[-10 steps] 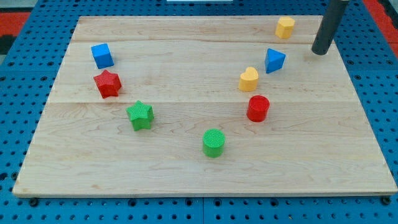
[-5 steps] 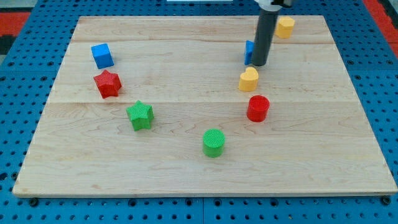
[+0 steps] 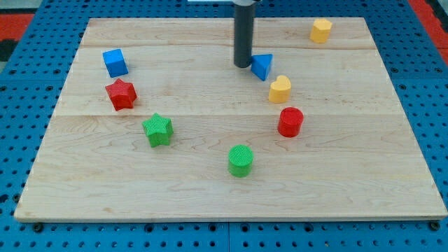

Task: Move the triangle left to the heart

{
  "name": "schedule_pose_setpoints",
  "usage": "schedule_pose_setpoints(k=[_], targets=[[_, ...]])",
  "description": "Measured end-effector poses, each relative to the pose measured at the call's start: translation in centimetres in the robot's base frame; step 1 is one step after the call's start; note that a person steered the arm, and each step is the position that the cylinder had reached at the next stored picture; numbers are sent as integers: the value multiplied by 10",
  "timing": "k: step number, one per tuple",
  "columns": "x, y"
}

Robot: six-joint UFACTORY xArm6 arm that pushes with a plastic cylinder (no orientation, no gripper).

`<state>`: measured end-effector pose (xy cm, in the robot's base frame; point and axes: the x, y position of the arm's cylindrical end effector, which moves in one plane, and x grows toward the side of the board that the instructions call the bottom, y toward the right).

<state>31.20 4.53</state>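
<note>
The blue triangle point(image 3: 262, 66) lies on the wooden board point(image 3: 210, 196), just above and left of the yellow heart point(image 3: 280, 89), with a small gap between them. My tip point(image 3: 242, 66) stands right at the triangle's left side, touching it or nearly so. The dark rod rises straight up out of the view's top.
A red cylinder point(image 3: 290, 121) sits below the heart. A green cylinder point(image 3: 240, 160) is at bottom centre. A green star point(image 3: 157, 129), a red star point(image 3: 121, 94) and a blue cube point(image 3: 115, 62) stand at the left. A yellow hexagon block point(image 3: 321, 30) is at top right.
My tip swept from the board's right edge leftward across the top. The blue triangle moved left and slightly up, from right of the heart to its upper left.
</note>
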Motion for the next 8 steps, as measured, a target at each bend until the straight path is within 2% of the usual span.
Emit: schedule_pose_setpoints(k=[1,4,5,7,8], targets=[[-13,52],[31,57],[34,67],[54,7],[50,21]])
